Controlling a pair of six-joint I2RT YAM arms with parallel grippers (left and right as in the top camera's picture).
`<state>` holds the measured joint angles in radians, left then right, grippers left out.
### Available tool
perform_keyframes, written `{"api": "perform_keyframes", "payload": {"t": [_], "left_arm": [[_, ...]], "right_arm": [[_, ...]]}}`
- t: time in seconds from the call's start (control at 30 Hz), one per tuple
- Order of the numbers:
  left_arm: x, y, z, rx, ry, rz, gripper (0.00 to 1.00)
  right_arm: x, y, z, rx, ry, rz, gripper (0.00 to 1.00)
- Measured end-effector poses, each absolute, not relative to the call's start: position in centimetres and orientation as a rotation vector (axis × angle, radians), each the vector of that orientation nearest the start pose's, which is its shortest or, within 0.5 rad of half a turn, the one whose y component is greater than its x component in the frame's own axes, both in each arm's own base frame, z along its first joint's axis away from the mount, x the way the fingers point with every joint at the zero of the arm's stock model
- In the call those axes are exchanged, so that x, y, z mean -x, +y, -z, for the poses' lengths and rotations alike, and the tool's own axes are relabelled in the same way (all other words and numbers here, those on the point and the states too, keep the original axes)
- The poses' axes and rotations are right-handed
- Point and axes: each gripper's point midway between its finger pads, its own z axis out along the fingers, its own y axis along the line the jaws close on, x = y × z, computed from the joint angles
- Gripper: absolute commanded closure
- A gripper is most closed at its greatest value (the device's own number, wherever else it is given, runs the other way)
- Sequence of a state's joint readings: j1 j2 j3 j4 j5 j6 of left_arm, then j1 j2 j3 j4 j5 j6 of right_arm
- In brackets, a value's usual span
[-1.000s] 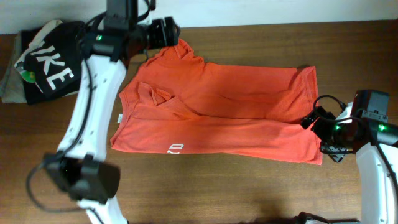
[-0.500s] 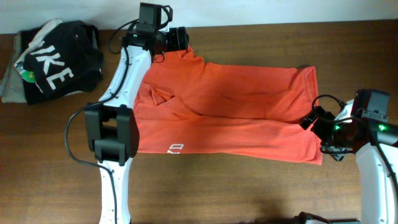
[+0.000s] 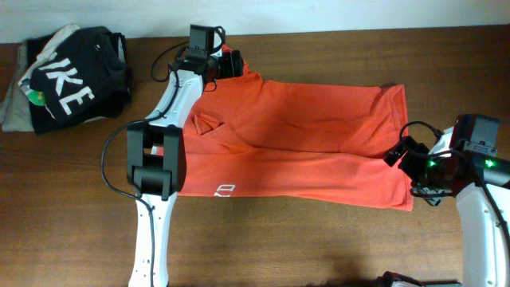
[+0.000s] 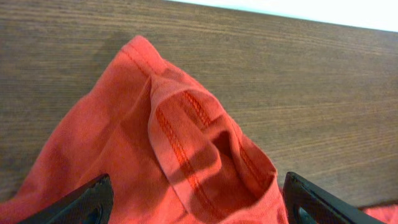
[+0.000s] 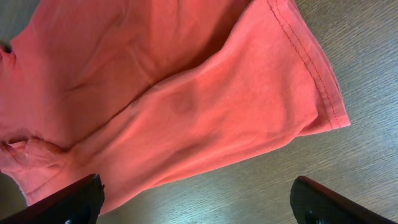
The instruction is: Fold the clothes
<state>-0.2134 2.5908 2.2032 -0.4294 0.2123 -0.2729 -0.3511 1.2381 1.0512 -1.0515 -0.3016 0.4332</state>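
The red-orange T-shirt (image 3: 295, 139) lies spread flat on the wooden table, with its white logo (image 3: 225, 190) near the front edge. My left gripper (image 3: 233, 64) is open at the shirt's far left sleeve. In the left wrist view its fingers (image 4: 196, 208) straddle the folded sleeve cuff (image 4: 186, 143), and whether they touch it I cannot tell. My right gripper (image 3: 401, 155) is open at the shirt's right hem. In the right wrist view its fingers (image 5: 199, 205) hang with one over the shirt and one over bare wood, and hold nothing.
A black garment with big white letters (image 3: 76, 76) lies bunched at the far left on a grey-beige garment (image 3: 9, 108). The table's far edge meets a white wall (image 4: 311, 9) just beyond the sleeve. Bare wood (image 3: 319, 239) runs along the front.
My left arm has swung in over the shirt's left side, and its gripper has shifted right and down onto the far sleeve. The right arm and the shirt have not moved.
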Motion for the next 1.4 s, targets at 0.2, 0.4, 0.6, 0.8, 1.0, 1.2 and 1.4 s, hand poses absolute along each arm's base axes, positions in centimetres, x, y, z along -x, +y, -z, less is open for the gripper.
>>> {"api": "perform_keyframes", "payload": {"t": [0.2, 0.4, 0.6, 0.8, 1.0, 1.2, 1.4], "left_arm": [[-64.5, -17.9, -3.0, -0.036, 2.388, 0.486, 0.23], [-64.8, -18.0, -3.0, -0.033, 2.371, 0.492, 0.5], [-64.9, -18.4, -3.2, -0.038, 2.36, 0.497, 0.99], [-64.9, -18.5, -3.2, -0.038, 2.361, 0.498, 0.99], [-64.7, -18.4, -3.0, -0.036, 2.371, 0.496, 0.99], [-64.2, -18.3, -2.5, -0.032, 2.401, 0.493, 0.99], [-64.0, -18.2, -2.3, -0.03, 2.415, 0.49, 1.0]], "right_arm": [[-26.5, -4.3, -15.1, -1.0, 2.605, -0.443, 0.01], [-26.7, -4.3, -15.2, -0.996, 2.598, -0.442, 0.01], [-27.5, -4.6, -15.5, -0.975, 2.566, -0.438, 0.01], [-32.6, -6.7, -18.6, -0.832, 2.341, -0.394, 0.01], [-39.6, -9.4, -21.3, -0.696, 2.289, -0.334, 0.01], [-47.4, -11.8, -15.9, -0.696, 2.537, -0.27, 0.13], [-52.0, -11.7, -7.9, -0.673, 2.652, -0.273, 0.22]]}}
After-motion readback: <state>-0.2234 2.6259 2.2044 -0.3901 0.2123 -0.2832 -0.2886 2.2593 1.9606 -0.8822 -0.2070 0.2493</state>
